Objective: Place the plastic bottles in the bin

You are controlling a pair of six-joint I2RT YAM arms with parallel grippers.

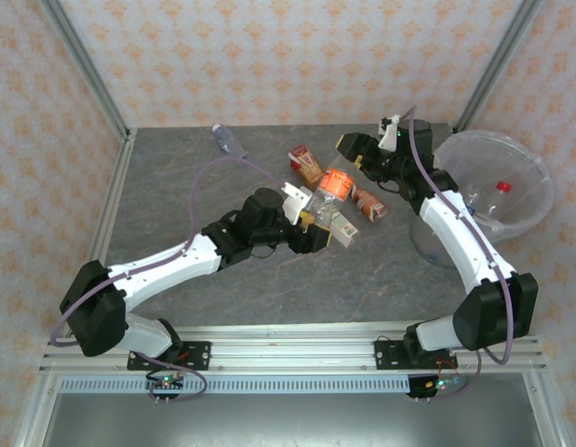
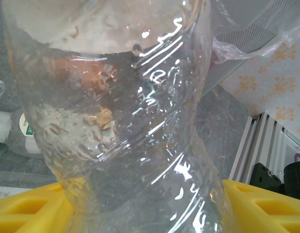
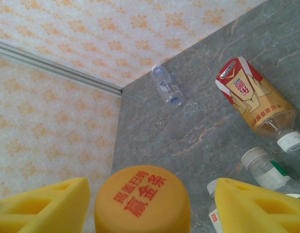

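While the left gripper [image 2: 145, 206] clamped a crushable clear bottle [image 2: 125, 121], the right gripper [image 3: 147, 201] stood part-open astride an orange cap [image 3: 142, 196], bottom centre, likely the stiffer hold.

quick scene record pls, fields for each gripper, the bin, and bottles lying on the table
left gripper: shut on a clear bottle
right gripper: open, fingers either side of an orange cap, small gaps showing
bin: at the table's right edge, bottles already inside
far edge: lone clear bottle, lying down
mid table: red-labelled bottle lying on its side, more bottles beside it
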